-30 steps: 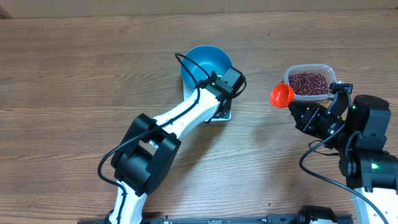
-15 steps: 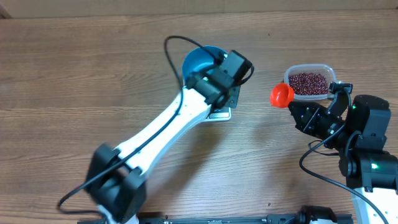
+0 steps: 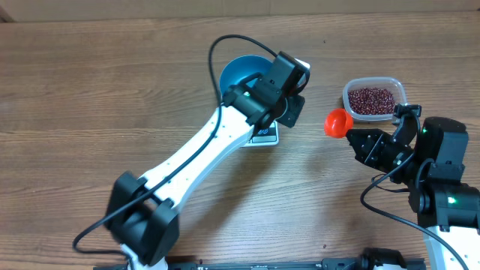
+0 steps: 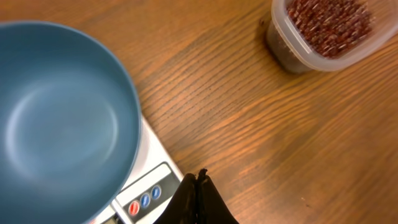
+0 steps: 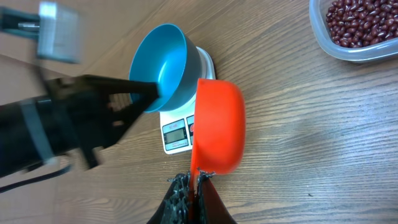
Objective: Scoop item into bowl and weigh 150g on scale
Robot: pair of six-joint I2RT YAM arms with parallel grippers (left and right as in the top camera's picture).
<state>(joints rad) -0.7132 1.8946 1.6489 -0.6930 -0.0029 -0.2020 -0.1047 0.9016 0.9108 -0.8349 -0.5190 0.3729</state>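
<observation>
My left pincer (image 4: 199,182) clenched, empty, by scale (image 4: 155,180) corner; bowl (image 4: 59,124) on scale, 10 o'clock. My right pincer (image 5: 194,182) clamped on orange scoop (image 5: 217,124) handle. Beans (image 3: 371,98) in tub (image 3: 398,85), scoop's 2 o'clock.

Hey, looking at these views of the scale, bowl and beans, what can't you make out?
Scale reading: digits too small in the right wrist view, display cut off by the bottom edge in the left wrist view, mostly under the left arm overhead.
Tub of beans: cut off at the frame corner in both wrist views.
Left arm: motion-blurred in the right wrist view.
</observation>
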